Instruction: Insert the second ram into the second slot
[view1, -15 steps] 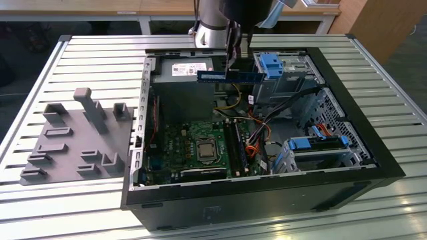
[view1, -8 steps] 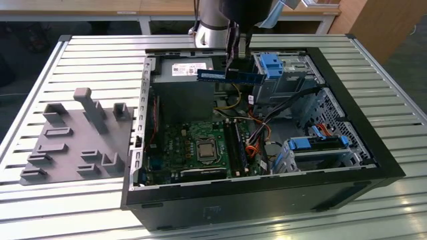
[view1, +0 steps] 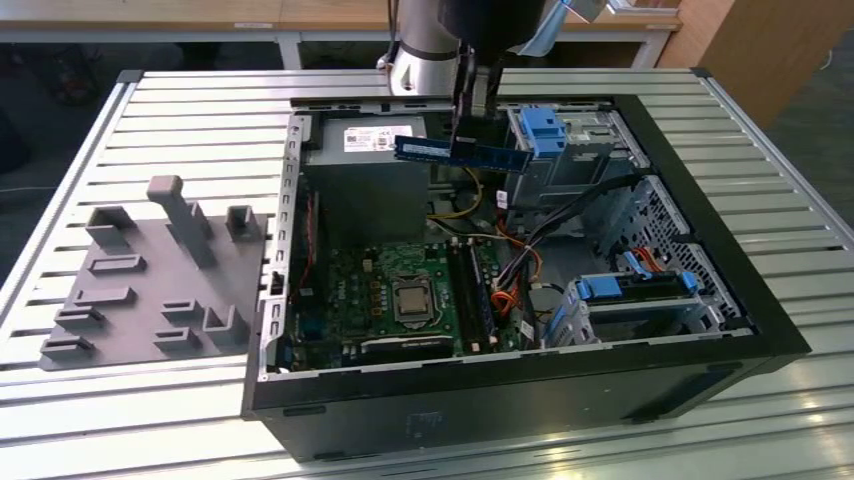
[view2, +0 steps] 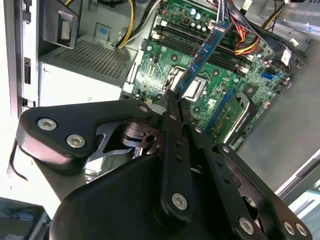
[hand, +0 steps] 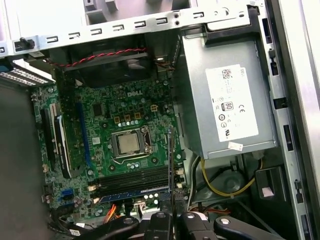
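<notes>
In the exterior view my gripper (view1: 467, 112) hangs over the far part of the open computer case (view1: 694, 300), shut on the second ram (view1: 461, 152), a thin blue stick held level above the case. The second wrist view shows the ram (view2: 202, 57) reaching out from the gripper (view2: 172, 99) over the motherboard. In the first wrist view the ram (hand: 171, 165) is edge-on, a thin line above the row of long memory slots (hand: 135, 179). A blue stick (hand: 131, 193) lies along the slot row's outer side. The slots (view1: 470, 285) are well below the ram; which is the second slot I cannot tell.
The power supply (view1: 380, 140) sits at the case's far end. Blue drive brackets (view1: 541, 130) (view1: 634, 285) and loose cables (view1: 514, 270) crowd the exterior view's right side. A grey fixture plate (view1: 147, 280) lies outside the case on the exterior view's left. The processor socket (hand: 129, 143) is beside the slots.
</notes>
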